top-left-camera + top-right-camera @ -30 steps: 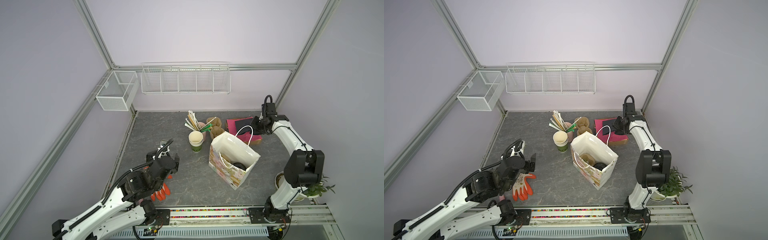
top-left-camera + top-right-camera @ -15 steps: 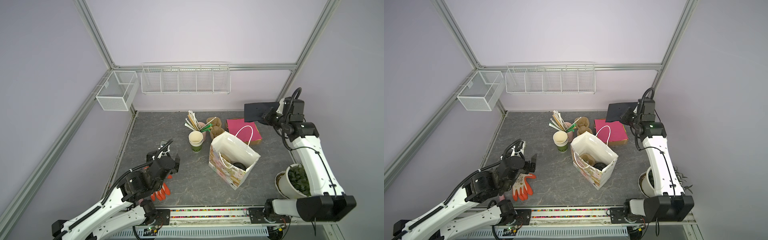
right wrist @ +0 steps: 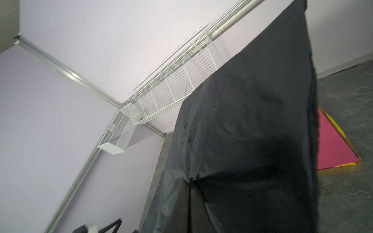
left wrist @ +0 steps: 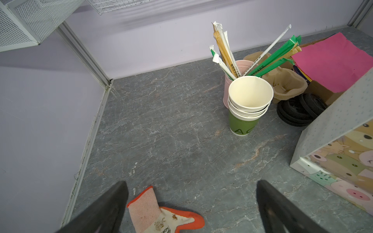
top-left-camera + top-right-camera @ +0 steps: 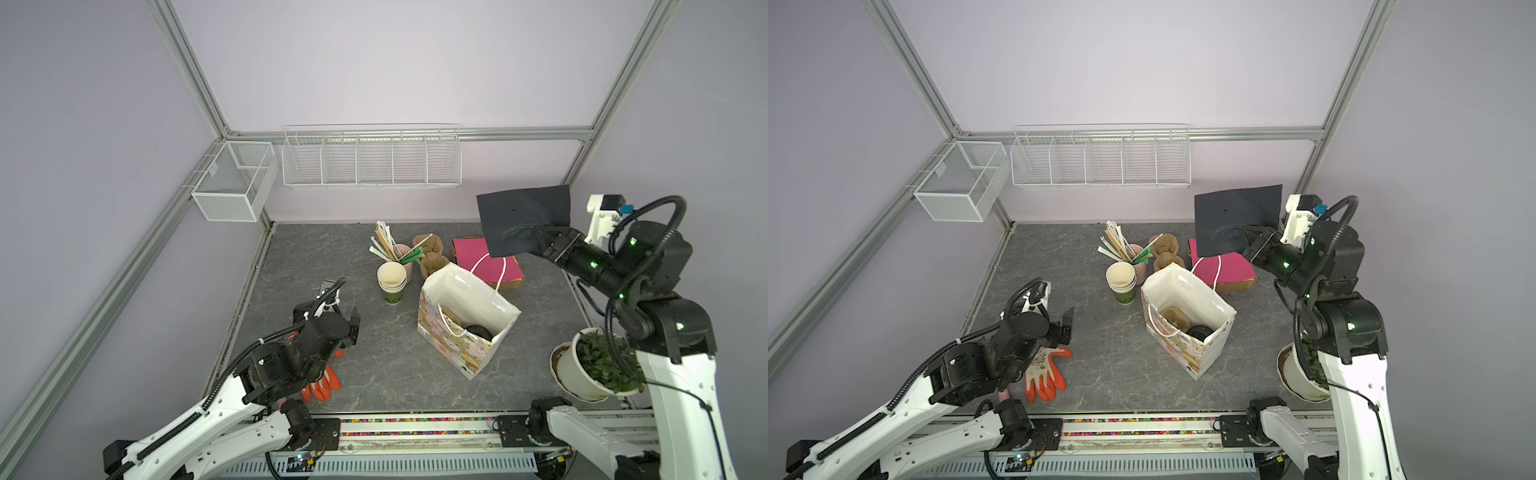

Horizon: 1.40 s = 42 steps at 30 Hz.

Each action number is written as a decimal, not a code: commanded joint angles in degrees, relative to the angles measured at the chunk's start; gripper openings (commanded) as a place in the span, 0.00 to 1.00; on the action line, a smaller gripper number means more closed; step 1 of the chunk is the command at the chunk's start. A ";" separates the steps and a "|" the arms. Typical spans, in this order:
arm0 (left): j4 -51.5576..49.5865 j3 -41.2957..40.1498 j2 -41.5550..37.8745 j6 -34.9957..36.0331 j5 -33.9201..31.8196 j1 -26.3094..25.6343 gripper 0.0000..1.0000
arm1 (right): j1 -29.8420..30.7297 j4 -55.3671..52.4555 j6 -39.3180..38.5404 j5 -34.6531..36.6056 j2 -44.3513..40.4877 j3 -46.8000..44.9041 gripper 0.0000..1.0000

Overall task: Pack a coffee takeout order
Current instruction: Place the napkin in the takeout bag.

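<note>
Black sheet [image 5: 523, 220] [image 5: 1237, 220] is pinched at its lower edge by the right gripper [image 5: 536, 239] [image 5: 1250, 241], whose jaws are closed tight on the paper. The sheet stands up from the fingers, well clear of the table [image 5: 374, 374], in front of the back wall and above the near corner of the pink paper [image 5: 511, 272] [image 5: 1229, 270]. In the right wrist view the sheet [image 3: 252, 131] fills most of the picture, creased where it is gripped, with the closed fingertips showing in front of it.

The bag [image 5: 465, 299] [image 5: 1187, 295] stands open in the middle of the table, nearer the front than the held sheet and apart from it. Inside it, in a top view, sit the brown carrier [image 5: 1173, 318] and the black cup [image 5: 1198, 332] side by side.

The left gripper [image 5: 347, 328] [image 4: 191, 184] hangs with its jaws spread wide and nothing between them, above the cuff of the glove [image 5: 1046, 370] [image 4: 161, 217], well apart from the stacked cups [image 5: 391, 278].

A second ago the right gripper was down on the pink paper with the sheet lying flat there. Since then the arm has swung up and back toward the right side, carrying the sheet into the air. The left arm, bag, carrier and cup have not moved.
</note>
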 commanded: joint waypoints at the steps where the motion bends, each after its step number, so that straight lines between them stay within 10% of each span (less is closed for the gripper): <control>1: -0.13 -0.64 -0.34 0.39 0.65 0.41 0.99 | 5.07 -4.76 -3.12 -3.78 -1.56 -3.13 0.07; 16: -0.39 -0.50 -0.58 0.35 0.83 0.37 0.99 | 30.32 -10.43 -5.64 21.25 -3.17 -18.86 0.07; 33: -0.05 -0.77 -0.18 0.51 1.94 0.44 0.99 | 36.14 -19.35 -3.09 30.28 9.35 -15.00 0.08; 42: -0.13 -0.55 0.37 0.55 2.84 0.45 0.99 | 36.39 -19.84 -7.05 27.33 10.50 -4.99 0.51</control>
